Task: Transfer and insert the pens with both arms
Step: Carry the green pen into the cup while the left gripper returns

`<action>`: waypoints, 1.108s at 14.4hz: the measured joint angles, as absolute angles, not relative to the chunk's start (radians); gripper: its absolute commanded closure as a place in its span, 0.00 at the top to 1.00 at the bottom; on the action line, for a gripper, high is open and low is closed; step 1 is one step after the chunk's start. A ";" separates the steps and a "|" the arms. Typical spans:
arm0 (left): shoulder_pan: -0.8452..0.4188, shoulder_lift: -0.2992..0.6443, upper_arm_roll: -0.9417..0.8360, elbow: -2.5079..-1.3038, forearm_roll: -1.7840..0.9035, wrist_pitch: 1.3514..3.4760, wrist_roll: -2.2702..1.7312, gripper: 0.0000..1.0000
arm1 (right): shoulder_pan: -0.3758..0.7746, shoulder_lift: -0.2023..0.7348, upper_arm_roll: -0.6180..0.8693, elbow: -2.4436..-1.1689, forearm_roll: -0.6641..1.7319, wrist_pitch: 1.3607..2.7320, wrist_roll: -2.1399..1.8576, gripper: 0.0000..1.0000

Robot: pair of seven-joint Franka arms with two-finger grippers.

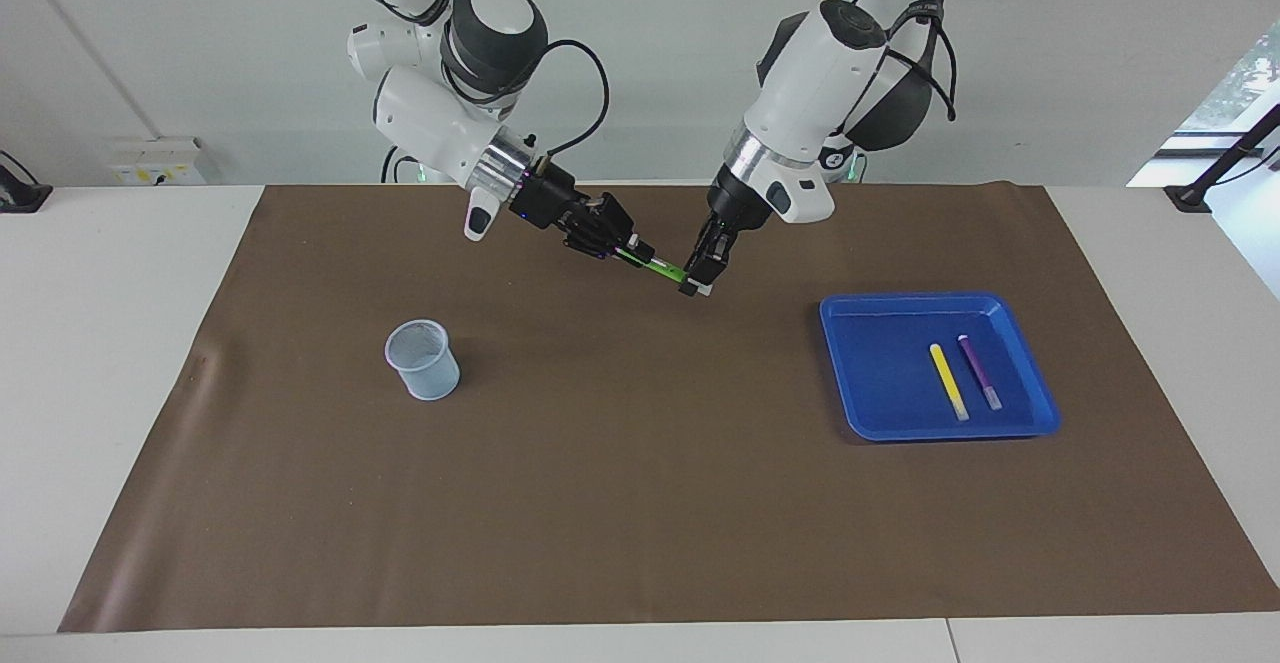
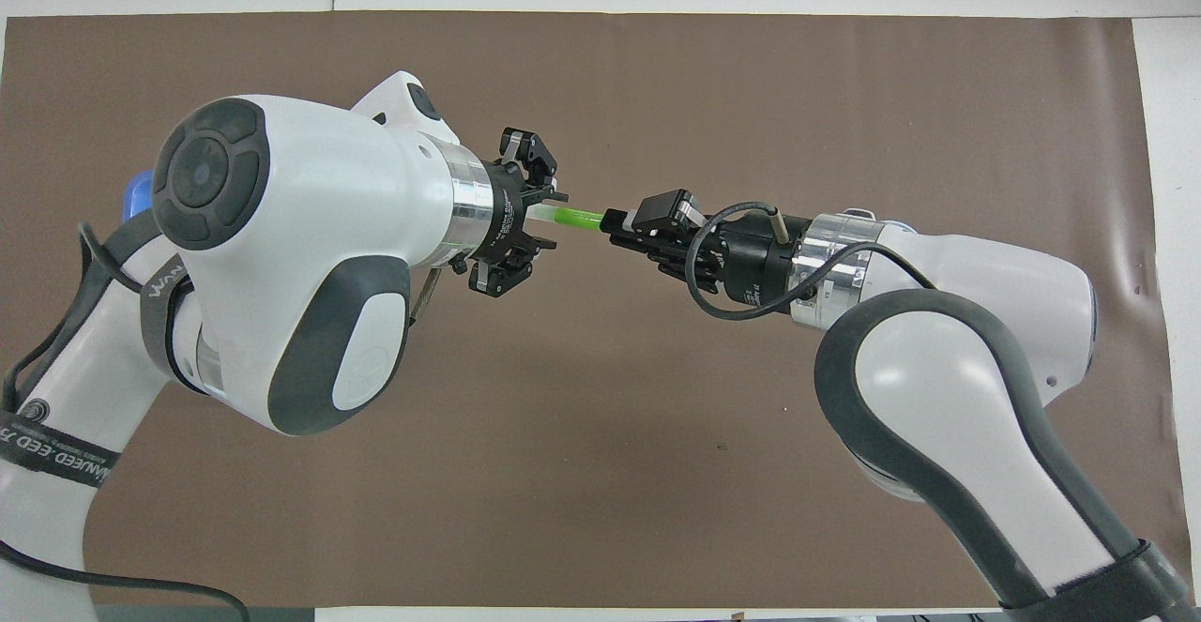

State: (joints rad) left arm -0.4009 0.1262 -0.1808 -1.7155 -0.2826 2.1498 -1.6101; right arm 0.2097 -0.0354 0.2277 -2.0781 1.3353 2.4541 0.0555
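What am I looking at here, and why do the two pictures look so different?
These are two robot arms at one table, shown at one moment from two cameras: one faces them, one looks down from above them. Between them, in the air over the brown mat, is a green pen: the right gripper holds one end, the left gripper has opened around the other, as in a handover. On the mat lies a blue tray with a yellow pen and a purple pen. A pale mesh cup stands toward the right arm's end.
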 measured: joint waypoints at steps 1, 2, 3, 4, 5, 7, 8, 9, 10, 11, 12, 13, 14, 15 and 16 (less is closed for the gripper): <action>-0.399 0.126 -0.178 -1.719 -0.282 2.150 -1.562 1.00 | 0.208 -0.036 0.226 -2.075 1.303 2.454 0.054 0.00; -0.395 0.126 -0.175 -1.725 -0.282 2.150 -1.497 1.00 | 0.204 -0.036 0.226 -2.072 1.237 2.454 0.054 0.00; -0.385 0.125 -0.173 -1.734 -0.282 2.150 -1.413 1.00 | 0.196 -0.039 0.225 -2.069 1.152 2.446 0.056 0.00; -0.370 0.122 -0.172 -1.747 -0.282 2.150 -1.336 1.00 | 0.183 -0.042 0.224 -2.065 1.073 2.422 0.057 0.00; -0.350 0.116 -0.171 -1.765 -0.282 2.150 -1.249 1.00 | 0.159 -0.047 0.223 -2.057 0.966 2.377 0.058 0.00; -0.298 0.101 -0.168 -1.807 -0.281 2.149 -1.057 1.00 | 0.087 -0.052 0.221 -2.004 0.727 2.232 0.057 0.00; -0.266 0.094 -0.166 -1.829 -0.281 2.149 -0.954 1.00 | 0.048 -0.053 0.220 -1.953 0.612 2.135 0.057 0.00; -0.237 0.089 -0.165 -1.849 -0.280 2.149 -0.858 1.00 | 0.015 -0.053 0.218 -1.903 0.519 2.047 0.056 0.00; -0.206 0.087 -0.164 -1.869 -0.275 2.149 -0.750 1.00 | -0.014 -0.053 0.217 -1.860 0.436 1.971 0.050 0.00; -0.170 0.087 -0.163 -1.886 -0.266 2.149 -0.628 1.00 | -0.042 -0.053 0.216 -1.829 0.361 1.909 0.022 0.00; -0.132 0.087 -0.162 -1.902 -0.255 2.149 -0.507 1.00 | -0.069 -0.052 0.215 -1.814 0.295 1.868 -0.029 0.00; -0.092 0.087 -0.161 -1.914 -0.243 2.149 -0.382 1.00 | -0.093 -0.050 0.214 -1.811 0.226 1.847 -0.088 0.00; -0.054 0.088 -0.160 -1.922 -0.227 2.149 -0.270 1.00 | -0.111 -0.046 0.213 -1.812 0.162 1.840 -0.132 0.00; -0.022 0.088 -0.160 -1.928 -0.202 2.149 -0.178 1.00 | -0.124 -0.039 0.213 -1.816 0.108 1.840 -0.157 0.00; 0.004 0.091 -0.159 -1.933 -0.164 2.147 -0.105 1.00 | -0.132 -0.031 0.213 -1.824 0.075 1.841 -0.167 0.00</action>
